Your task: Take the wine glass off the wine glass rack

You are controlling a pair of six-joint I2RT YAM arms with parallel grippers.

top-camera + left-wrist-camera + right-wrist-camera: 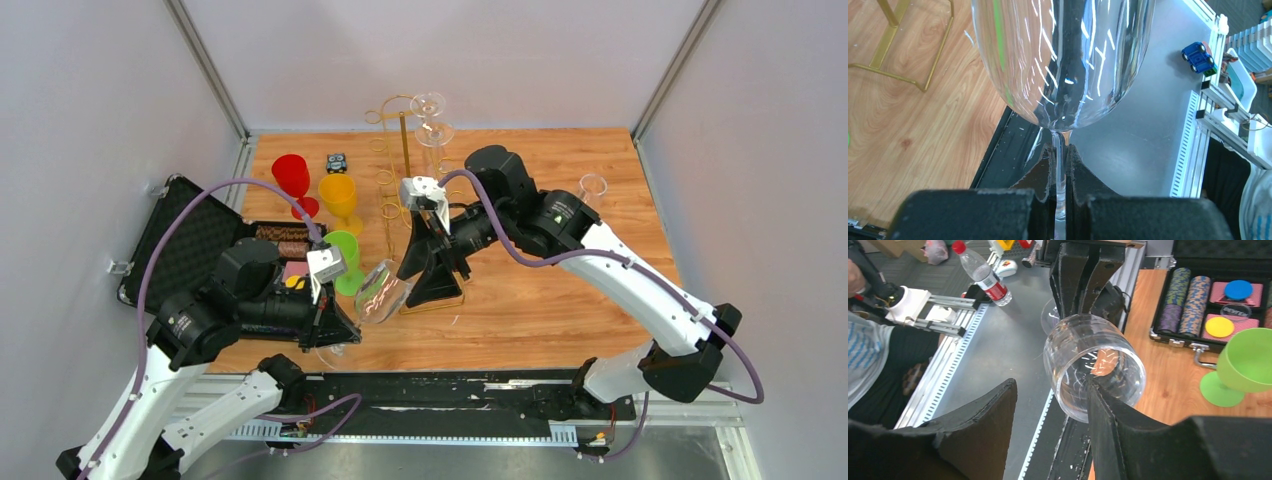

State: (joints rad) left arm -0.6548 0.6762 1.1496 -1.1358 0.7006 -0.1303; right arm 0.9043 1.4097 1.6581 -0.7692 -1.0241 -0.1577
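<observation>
A clear wine glass (pixel 383 290) lies tilted in the air, off the gold wire wine glass rack (pixel 404 150), bowl toward the rack's base. My left gripper (pixel 348 333) is shut on its stem; in the left wrist view the stem (pixel 1060 165) sits pinched between the black pads, with the bowl (pixel 1063 60) above. My right gripper (pixel 432 280) is open beside the bowl, over the rack's base. In the right wrist view its jaws (pixel 1050 385) stand wide apart with the bowl's open rim (pixel 1093 365) just beyond the right finger. Another clear glass (pixel 432 115) hangs on the rack's top.
Red (pixel 292 178), yellow (pixel 340 195) and green (pixel 345 255) plastic goblets stand left of the rack. An open black case of poker chips (pixel 190 245) lies at the left. A clear glass (pixel 592 187) stands at the right. The rack's wire base (pixel 898 55) shows in the left wrist view.
</observation>
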